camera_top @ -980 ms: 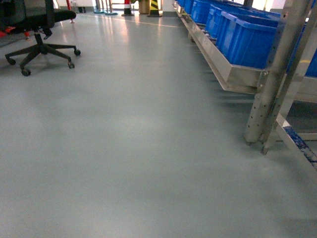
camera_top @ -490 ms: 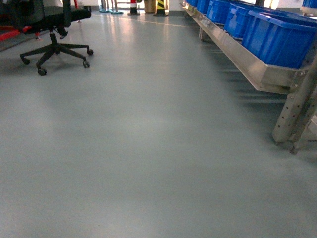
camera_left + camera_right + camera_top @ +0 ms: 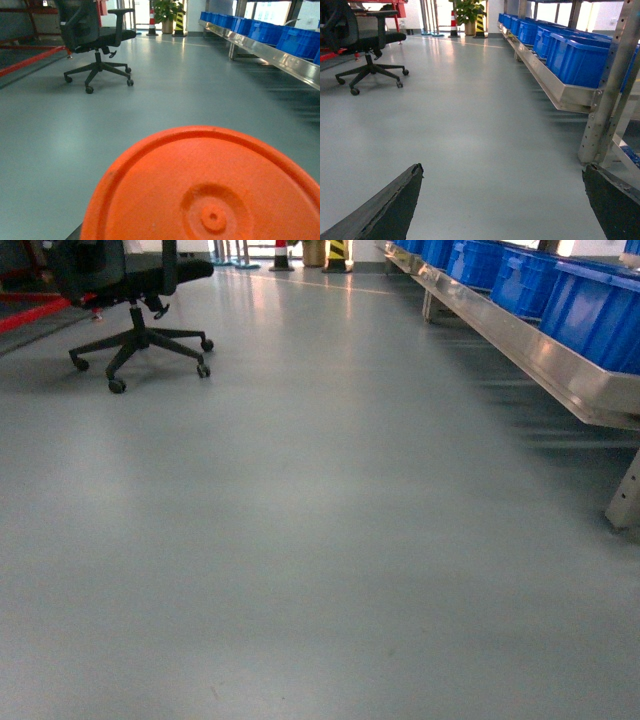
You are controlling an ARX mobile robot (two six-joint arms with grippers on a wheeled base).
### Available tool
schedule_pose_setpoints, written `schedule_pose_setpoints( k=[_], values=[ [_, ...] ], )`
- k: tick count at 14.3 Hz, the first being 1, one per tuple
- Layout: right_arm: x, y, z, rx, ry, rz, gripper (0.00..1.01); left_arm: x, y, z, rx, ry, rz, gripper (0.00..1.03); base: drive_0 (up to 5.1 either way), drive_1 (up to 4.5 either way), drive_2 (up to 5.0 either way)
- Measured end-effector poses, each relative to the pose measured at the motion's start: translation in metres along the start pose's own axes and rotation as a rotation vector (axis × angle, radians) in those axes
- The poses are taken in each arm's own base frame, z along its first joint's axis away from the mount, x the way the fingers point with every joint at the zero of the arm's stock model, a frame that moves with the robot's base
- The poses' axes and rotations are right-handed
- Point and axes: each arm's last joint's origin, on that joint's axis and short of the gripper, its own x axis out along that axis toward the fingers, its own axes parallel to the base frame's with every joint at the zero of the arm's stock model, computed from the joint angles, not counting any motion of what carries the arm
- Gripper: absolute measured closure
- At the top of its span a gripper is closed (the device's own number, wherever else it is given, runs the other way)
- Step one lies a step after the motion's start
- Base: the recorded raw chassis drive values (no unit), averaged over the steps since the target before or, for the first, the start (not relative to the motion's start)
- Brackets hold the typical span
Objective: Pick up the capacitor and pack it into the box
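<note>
You have one office chair (image 3: pixel 140 300) at 11 o'clock and one rack of blue bins (image 3: pixel 560 290) along 2 o'clock, open grey floor (image 3: pixel 300 540) between. The right gripper (image 3: pixel 502 200) shows two fingers spread apart over floor; an orange disc (image 3: pixel 205 190) covers the lower right of the left wrist view, so that gripper's state can't be told, and no box shows.

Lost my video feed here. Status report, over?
Right gripper open, empty. Left gripper not visible; orange disc covers the lower right of the left wrist view. No box in sight. Open floor ahead, office chair far left, rack of blue bins right.
</note>
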Motion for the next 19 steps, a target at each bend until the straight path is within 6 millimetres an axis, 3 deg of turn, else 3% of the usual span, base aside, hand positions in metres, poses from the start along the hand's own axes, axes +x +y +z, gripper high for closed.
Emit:
schedule_pose_setpoints(
  k=[19],
  values=[
    [0.0000, 0.0000, 0.0009, 0.000, -0.009, 0.000, 0.03, 0.0000, 0.0000, 0.0004, 0.000, -0.004, 0.001, 0.61, -5.0, 2.47, 2.5]
  ],
)
